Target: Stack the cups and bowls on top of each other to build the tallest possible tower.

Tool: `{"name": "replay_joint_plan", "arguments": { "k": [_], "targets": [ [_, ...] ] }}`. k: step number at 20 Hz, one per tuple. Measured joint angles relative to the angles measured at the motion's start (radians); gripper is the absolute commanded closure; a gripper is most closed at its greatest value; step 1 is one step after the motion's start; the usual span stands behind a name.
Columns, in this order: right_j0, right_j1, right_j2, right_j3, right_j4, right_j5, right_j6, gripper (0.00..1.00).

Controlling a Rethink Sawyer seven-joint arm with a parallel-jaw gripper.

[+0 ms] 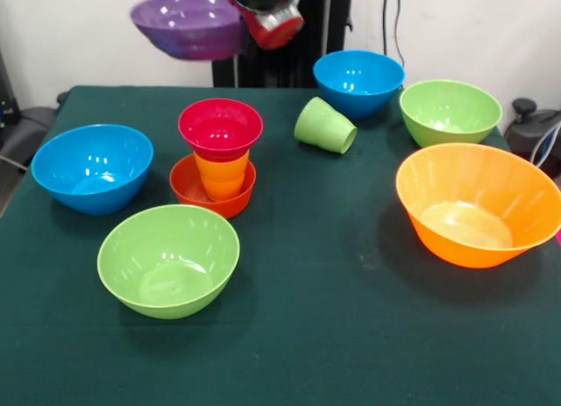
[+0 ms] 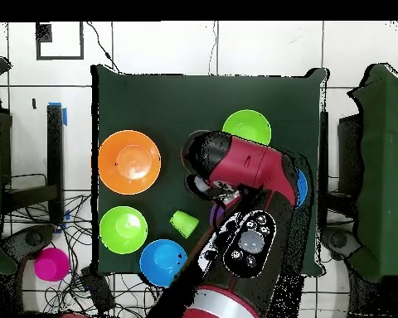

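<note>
Front view first: the gripper (image 1: 263, 20) hangs at the top edge with the purple bowl (image 1: 189, 24) held aloft beside it, well above the table (image 1: 333, 336). The bowl is lifted clear, so the gripper appears clamped on its rim, though the fingers themselves are cut off and I cannot see the pinch. Below and slightly to the right of the bowl stands the tower (image 1: 219, 156): red-orange bowl (image 1: 188, 188) at the bottom, orange cup (image 1: 221, 176) standing in it, magenta bowl (image 1: 220, 125) seated on the cup. Around it lie a blue bowl (image 1: 92, 167) at left, a green bowl (image 1: 168, 259) in front, the green cup (image 1: 324, 125) on its side, a second blue bowl (image 1: 358, 81), a second green bowl (image 1: 449, 110) and the big orange bowl (image 1: 478, 204) at right.

Overhead view: the arm (image 2: 252, 178) covers the tower and most of the purple bowl (only a sliver of purple shows near the wrist), so alignment cannot be checked from above.

The step in hand looks like carrying the purple bowl to the tower. Next it needs centring over the magenta bowl, then a slow, level descent and a gentle release; the tower rests on one narrow cup, so a sideways nudge could topple it.
</note>
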Motion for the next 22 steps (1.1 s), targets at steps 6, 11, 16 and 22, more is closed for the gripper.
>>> {"name": "replay_joint_plan", "arguments": {
  "k": [6, 11, 16, 22],
  "targets": [
    [-0.005, -0.034, -0.027, -0.002, -0.038, 0.038, 0.0, 1.0],
    [-0.024, -0.044, -0.029, -0.007, -0.046, 0.041, 0.0, 1.0],
    [-0.035, -0.042, -0.028, -0.006, -0.047, 0.041, 0.0, 1.0],
    [-0.033, -0.049, -0.027, 0.024, -0.037, 0.036, 0.0, 1.0]
  ]
}}
